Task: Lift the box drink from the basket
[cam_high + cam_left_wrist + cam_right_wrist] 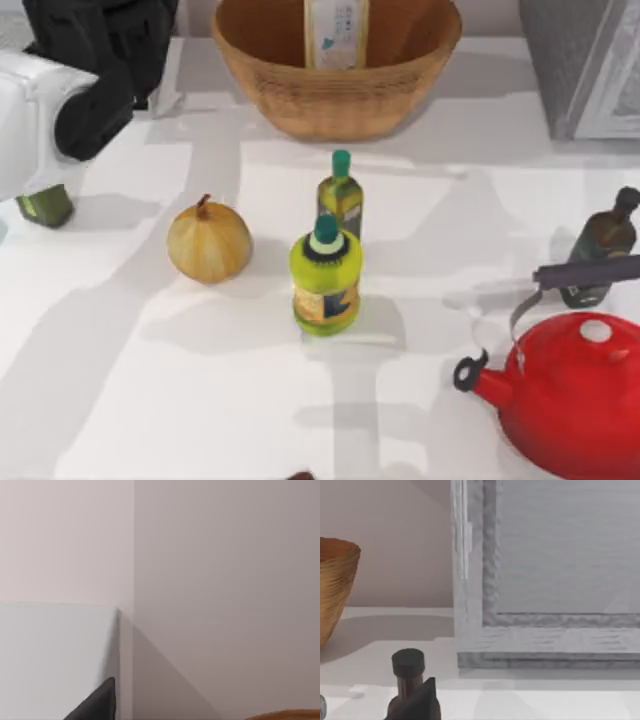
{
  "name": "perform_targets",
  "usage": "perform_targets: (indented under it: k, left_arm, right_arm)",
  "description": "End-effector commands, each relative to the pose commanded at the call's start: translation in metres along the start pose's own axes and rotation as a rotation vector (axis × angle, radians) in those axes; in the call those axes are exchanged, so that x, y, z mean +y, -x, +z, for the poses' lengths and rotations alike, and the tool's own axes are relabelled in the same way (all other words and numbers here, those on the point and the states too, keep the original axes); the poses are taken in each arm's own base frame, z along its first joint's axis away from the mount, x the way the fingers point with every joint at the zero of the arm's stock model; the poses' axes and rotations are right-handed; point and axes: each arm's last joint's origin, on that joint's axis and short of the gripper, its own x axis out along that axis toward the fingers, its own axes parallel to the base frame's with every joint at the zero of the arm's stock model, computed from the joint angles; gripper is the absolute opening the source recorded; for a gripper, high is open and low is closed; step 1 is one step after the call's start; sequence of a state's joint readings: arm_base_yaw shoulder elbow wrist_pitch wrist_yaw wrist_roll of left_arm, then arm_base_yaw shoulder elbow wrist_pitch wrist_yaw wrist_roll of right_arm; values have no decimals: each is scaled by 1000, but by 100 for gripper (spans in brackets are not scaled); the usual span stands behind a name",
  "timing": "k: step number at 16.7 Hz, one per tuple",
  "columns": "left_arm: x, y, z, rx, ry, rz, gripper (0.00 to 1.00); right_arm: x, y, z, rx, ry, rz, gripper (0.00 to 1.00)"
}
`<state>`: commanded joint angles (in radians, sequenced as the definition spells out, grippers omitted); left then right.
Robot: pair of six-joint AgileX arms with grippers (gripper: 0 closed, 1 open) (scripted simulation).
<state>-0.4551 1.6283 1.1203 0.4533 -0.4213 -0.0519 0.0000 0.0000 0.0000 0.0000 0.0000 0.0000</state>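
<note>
The basket, round tan wicker, stands at the back middle of the table. The box drink, a pale carton with a light printed label, stands upright inside it against the far wall. My left arm hangs at the table's back left, to the left of the basket and apart from it. A dark part of my left gripper shows in the left wrist view, with the basket's rim at the corner. The right wrist view has a dark part of my right gripper, and the basket far off.
In front of the basket stand a slim green-capped bottle and a round yellow-green bottle. An onion lies to their left. A red kettle, a dark bottle and a grey cabinet occupy the right side.
</note>
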Motion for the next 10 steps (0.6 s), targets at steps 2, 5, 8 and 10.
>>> perform_targets:
  k: [2, 5, 8, 10]
  left_arm:
    - [-35, -33, -24, 9, -4, 3, 100]
    - [-81, -69, -70, 27, -15, 5, 100]
    - [-114, -87, -115, 45, -30, 6, 100]
    - [-127, -92, -136, 53, -38, 7, 100]
  right_arm:
    - [0, 0, 0, 0, 0, 0, 100]
    - [0, 0, 0, 0, 0, 0, 100]
    - [0, 0, 0, 0, 0, 0, 100]
    - [0, 0, 0, 0, 0, 0, 100]
